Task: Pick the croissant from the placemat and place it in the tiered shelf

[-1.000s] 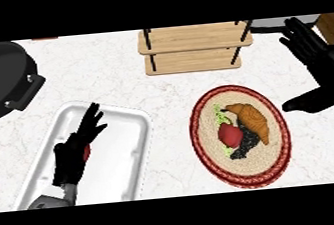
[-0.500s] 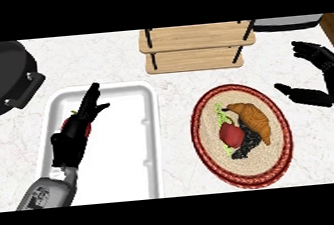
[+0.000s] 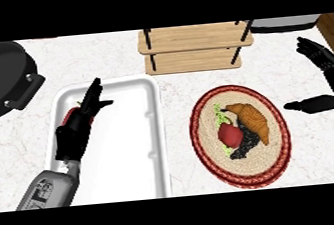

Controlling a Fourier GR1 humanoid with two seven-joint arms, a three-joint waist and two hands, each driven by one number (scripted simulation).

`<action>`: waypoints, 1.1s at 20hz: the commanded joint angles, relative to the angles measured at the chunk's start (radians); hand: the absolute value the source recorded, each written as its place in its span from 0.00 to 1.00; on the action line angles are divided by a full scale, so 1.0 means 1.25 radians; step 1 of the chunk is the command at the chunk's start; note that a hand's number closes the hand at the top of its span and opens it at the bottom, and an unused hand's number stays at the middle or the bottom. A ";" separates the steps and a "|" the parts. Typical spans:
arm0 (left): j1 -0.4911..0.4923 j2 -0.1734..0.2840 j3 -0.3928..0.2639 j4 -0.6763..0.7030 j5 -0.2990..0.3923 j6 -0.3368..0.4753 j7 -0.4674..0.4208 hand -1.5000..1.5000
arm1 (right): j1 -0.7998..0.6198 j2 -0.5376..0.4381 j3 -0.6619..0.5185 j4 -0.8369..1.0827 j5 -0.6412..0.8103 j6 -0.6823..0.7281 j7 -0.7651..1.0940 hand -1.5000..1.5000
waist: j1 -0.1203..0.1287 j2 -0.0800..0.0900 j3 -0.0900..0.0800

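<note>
Bare counter (image 3: 172,91) between placemat (image 3: 277,150) and tiered shelf (image 3: 196,44) — open lane. White tray (image 3: 146,136) flanks left, black pan (image 3: 0,79) far left — clear of lane.

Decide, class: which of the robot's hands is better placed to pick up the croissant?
Right. The right hand is open just beside the placemat holding the croissant; the left hand sits over the white tray, farther away.

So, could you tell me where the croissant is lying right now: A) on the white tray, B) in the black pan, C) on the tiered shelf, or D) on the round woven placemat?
D: the croissant lies on the round woven placemat, untouched by either robot hand.
</note>
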 commanded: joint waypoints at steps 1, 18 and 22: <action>-0.026 -0.001 0.025 0.026 0.010 -0.013 0.008 0.50 | -0.042 -0.068 0.065 -0.018 0.083 0.059 0.040 0.00 | -0.008 -0.005 -0.002; 0.013 -0.006 0.049 0.023 -0.015 -0.018 -0.022 0.50 | -0.015 -0.178 0.293 -0.501 0.363 0.113 0.562 0.00 | -0.028 -0.011 -0.003; 0.034 -0.022 0.036 0.003 -0.033 -0.042 -0.016 0.50 | 0.059 -0.151 0.273 -0.584 0.406 0.125 0.602 0.00 | -0.019 -0.008 -0.001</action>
